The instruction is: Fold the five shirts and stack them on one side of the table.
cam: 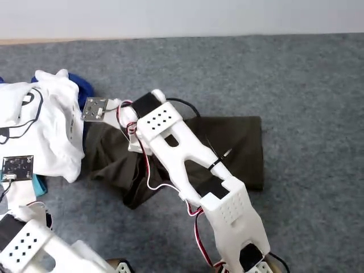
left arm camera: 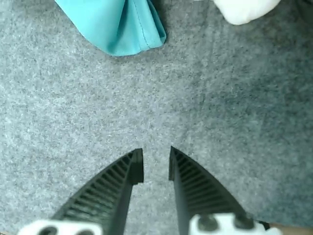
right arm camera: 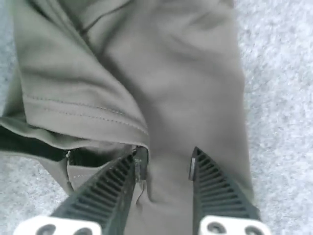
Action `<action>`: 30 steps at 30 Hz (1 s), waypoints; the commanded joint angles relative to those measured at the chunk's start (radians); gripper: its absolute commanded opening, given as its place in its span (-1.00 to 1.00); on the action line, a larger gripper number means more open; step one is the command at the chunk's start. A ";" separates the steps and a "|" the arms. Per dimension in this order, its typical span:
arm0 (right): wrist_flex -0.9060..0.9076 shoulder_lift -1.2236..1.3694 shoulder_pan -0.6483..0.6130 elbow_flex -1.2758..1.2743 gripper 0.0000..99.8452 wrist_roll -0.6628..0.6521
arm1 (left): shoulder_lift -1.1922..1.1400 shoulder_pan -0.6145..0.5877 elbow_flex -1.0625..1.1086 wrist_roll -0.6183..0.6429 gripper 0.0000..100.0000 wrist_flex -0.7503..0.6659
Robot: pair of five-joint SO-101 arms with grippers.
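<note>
A dark olive shirt [cam: 239, 148] lies spread and partly bunched on the grey carpet at the table's middle. My right gripper [right arm camera: 166, 165] is open just above its cloth, one fingertip [right arm camera: 139, 164] next to a folded hem. In the high view the right gripper [cam: 135, 142] sits over the shirt's left part. White shirts [cam: 45, 119] are heaped at the left, with a blue shirt [cam: 85, 90] behind them and a teal shirt [cam: 38, 185] under their near edge. My left gripper [left arm camera: 156, 166] is open a little over bare carpet, short of the teal shirt [left arm camera: 122, 24], holding nothing.
The grey carpet [cam: 307, 91] is bare to the right of the olive shirt and along the back. A corner of white cloth [left arm camera: 242, 10] lies beyond the left gripper. The right arm's white links [cam: 193, 165] cross over the olive shirt.
</note>
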State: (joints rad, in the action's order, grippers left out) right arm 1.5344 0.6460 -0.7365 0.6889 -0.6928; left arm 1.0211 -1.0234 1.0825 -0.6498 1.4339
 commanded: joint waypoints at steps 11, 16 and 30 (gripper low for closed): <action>0.070 -0.005 0.010 0.100 -0.70 0.057 | 0.011 0.006 -0.005 0.003 -0.80 -0.009; 0.136 -0.005 -0.031 0.153 -0.70 0.000 | 0.011 0.006 -0.005 0.003 -0.80 -0.009; 0.249 0.024 -0.251 0.175 -0.61 0.011 | 0.012 0.002 -0.007 0.003 -0.80 -0.009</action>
State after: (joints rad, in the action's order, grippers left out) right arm 1.7507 0.6674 -0.9636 0.8347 -0.7127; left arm 1.0211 -1.0234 1.0825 -0.6498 1.4339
